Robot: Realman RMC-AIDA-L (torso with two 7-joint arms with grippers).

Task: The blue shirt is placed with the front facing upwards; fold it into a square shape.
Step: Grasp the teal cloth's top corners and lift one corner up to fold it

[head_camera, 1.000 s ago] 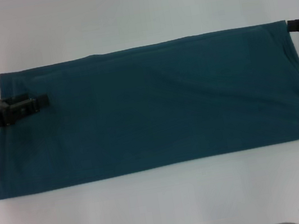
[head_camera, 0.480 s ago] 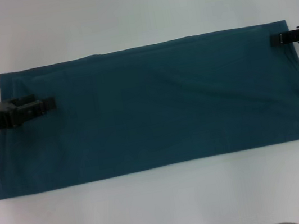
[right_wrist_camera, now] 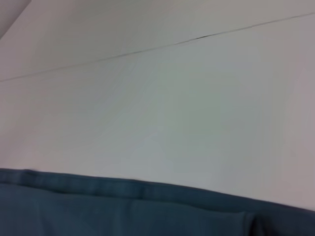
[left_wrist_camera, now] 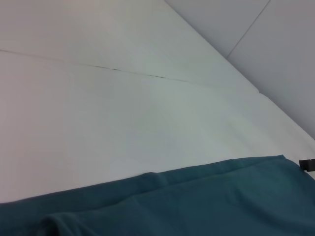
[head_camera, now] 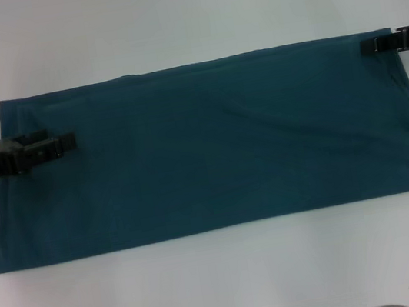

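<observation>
Blue shirt (head_camera: 211, 148) lies flat on the white table (head_camera: 183, 17), already folded into a long wide band running left to right across the head view, plain teal side up (no lettering showing), near edge straight, right end a bit rumpled with layered edges. Left gripper (head_camera: 59, 144) reaches in from the left edge, over the shirt's left end, tips low over or on the cloth a little inside the short side edge, nearer the far edge than the near one; can't tell if any fabric is pinched between the fingers. Right gripper (head_camera: 374, 45) comes in from the right at the shirt's far right corner, tip over the cloth just inside the far edge; open or closed: can't tell. Both wrist views show only the shirt's far edge against the table.
</observation>
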